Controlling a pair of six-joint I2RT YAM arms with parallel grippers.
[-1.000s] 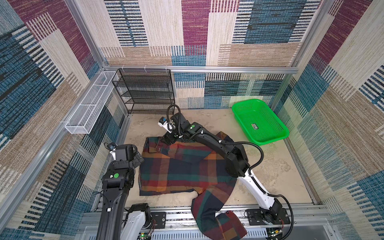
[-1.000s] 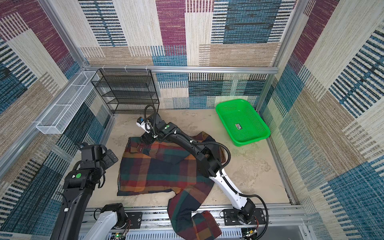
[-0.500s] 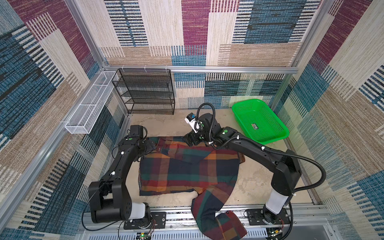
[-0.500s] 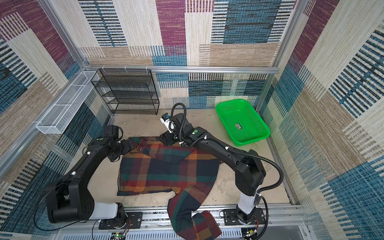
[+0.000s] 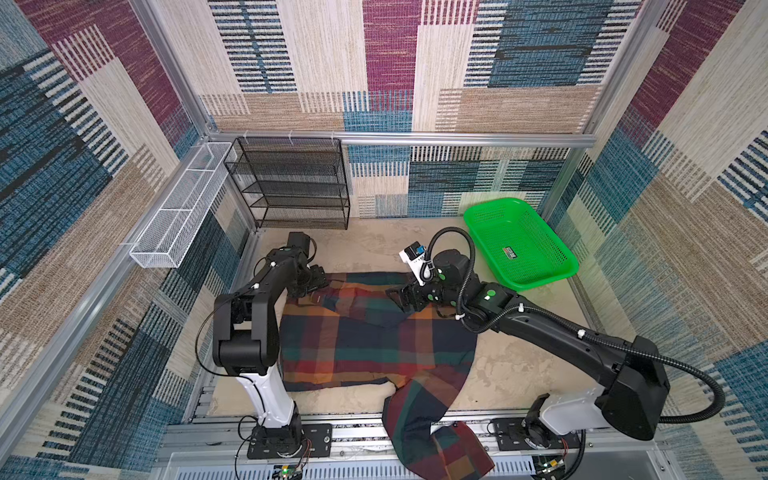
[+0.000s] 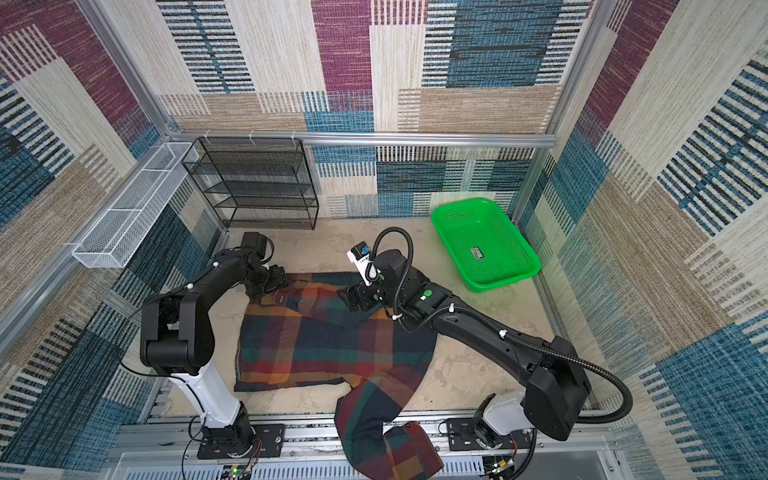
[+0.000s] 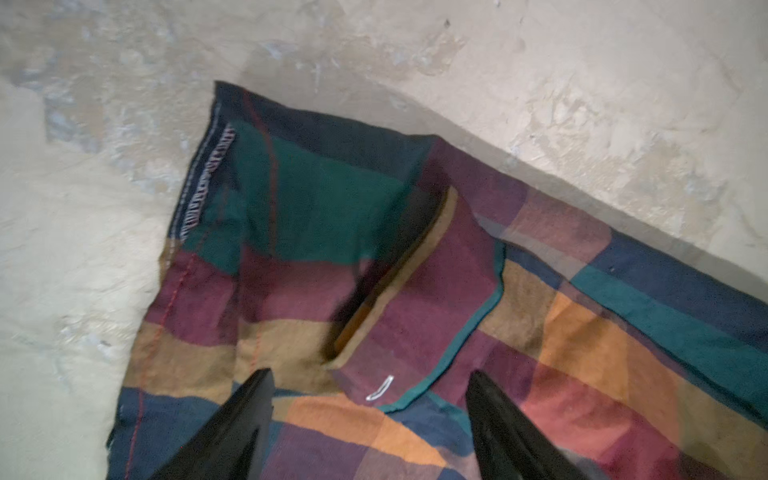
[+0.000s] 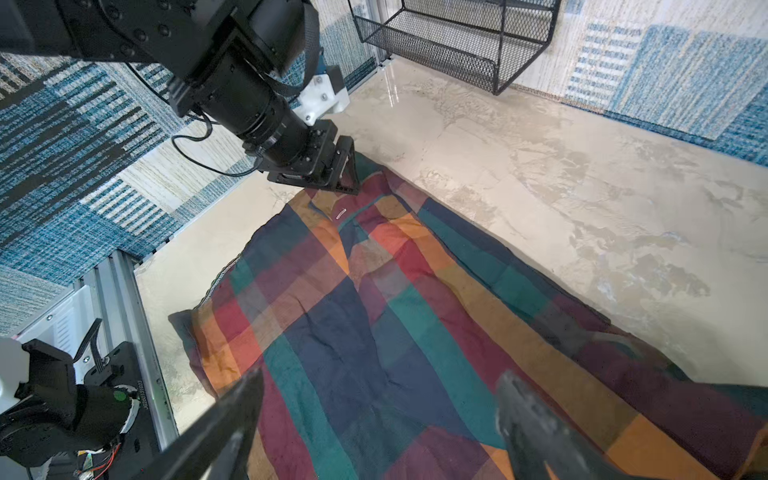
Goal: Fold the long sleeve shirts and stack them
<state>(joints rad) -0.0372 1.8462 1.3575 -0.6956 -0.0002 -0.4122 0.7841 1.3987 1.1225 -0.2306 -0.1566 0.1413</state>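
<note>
The long sleeve shirt (image 5: 365, 340) (image 6: 332, 345) is a big plaid in navy, green, maroon and orange, spread on the beige floor. One sleeve (image 5: 432, 436) hangs over the front rail. My left gripper (image 5: 318, 282) (image 6: 278, 282) is at the shirt's far left corner. In the left wrist view it (image 7: 370, 399) stands open, its fingers on either side of the other sleeve's cuff. My right gripper (image 5: 401, 297) (image 6: 351, 297) hovers over the shirt's far edge near the middle. It (image 8: 380, 399) is open, with only flat cloth below it.
A green basket (image 5: 519, 241) (image 6: 484, 241) sits at the back right. A black wire shelf (image 5: 291, 183) (image 8: 457, 37) stands against the back wall. A white wire basket (image 5: 178, 208) hangs on the left wall. The metal rail (image 5: 357, 432) runs along the front.
My left arm has swung from the front left up to the shirt's far left corner, its jaws narrowing a little. My right gripper has moved from that corner rightward along the far edge.
</note>
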